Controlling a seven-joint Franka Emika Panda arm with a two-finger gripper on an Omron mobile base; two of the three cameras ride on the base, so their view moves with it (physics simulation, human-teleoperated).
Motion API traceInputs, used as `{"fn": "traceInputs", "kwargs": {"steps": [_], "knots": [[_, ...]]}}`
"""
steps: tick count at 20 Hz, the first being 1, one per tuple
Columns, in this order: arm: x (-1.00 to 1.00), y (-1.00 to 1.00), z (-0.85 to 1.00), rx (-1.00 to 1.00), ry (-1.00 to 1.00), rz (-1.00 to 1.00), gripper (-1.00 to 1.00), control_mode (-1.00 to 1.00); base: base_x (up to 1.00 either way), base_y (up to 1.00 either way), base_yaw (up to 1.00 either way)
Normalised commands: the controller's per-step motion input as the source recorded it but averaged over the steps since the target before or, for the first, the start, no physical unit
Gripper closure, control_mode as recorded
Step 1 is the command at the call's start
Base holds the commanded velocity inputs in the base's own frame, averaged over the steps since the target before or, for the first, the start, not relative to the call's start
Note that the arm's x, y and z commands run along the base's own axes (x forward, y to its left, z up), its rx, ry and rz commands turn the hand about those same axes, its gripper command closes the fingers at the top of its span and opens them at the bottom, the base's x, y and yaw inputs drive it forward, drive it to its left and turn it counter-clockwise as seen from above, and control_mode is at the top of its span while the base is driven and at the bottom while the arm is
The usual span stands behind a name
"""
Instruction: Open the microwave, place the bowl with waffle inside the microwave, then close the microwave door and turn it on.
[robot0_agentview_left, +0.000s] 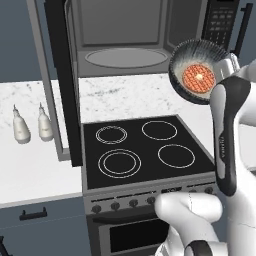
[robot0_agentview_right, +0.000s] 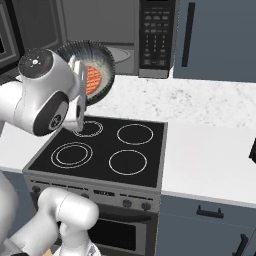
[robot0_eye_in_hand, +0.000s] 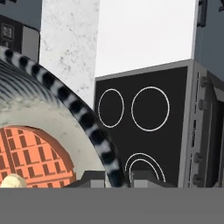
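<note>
No readable text; microwave keypad (robot0_agentview_right: 156, 37) markings too small

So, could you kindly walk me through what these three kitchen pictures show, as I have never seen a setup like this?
It is a simulated kitchen with a white robot arm on a driving base. Two cameras sit behind the arm, left and right; the third rides on the hand. The gripper is shut on the rim of the bowl, held tipped on its side above the stove, with the waffle inside. Behind stands the microwave, its microwave door swung open, showing the glass turntable. On the counter left of the stove stand two pale bottles.
</note>
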Motion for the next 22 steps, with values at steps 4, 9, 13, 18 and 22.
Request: {"fn": "traceInputs", "kwargs": {"steps": [4,9,13,18,22], "knots": [[0.53,0.91,0.23,0.0,0.03,0.0,1.0,-1.0,0.0,0.0,0.0],[0.53,0.59,0.4,0.0,0.12,0.0,1.0,-1.0,0.0,0.0,0.0],[0.62,0.13,0.36,0.05,0.06,0.0,1.0,-1.0,0.0,0.0,0.0],[0.74,0.0,0.21,0.01,0.27,-0.01,1.0,-1.0,0.0,0.0,0.0],[0.83,0.01,0.01,0.03,0.06,0.0,1.0,-1.0,0.0,0.0,0.0]]}}
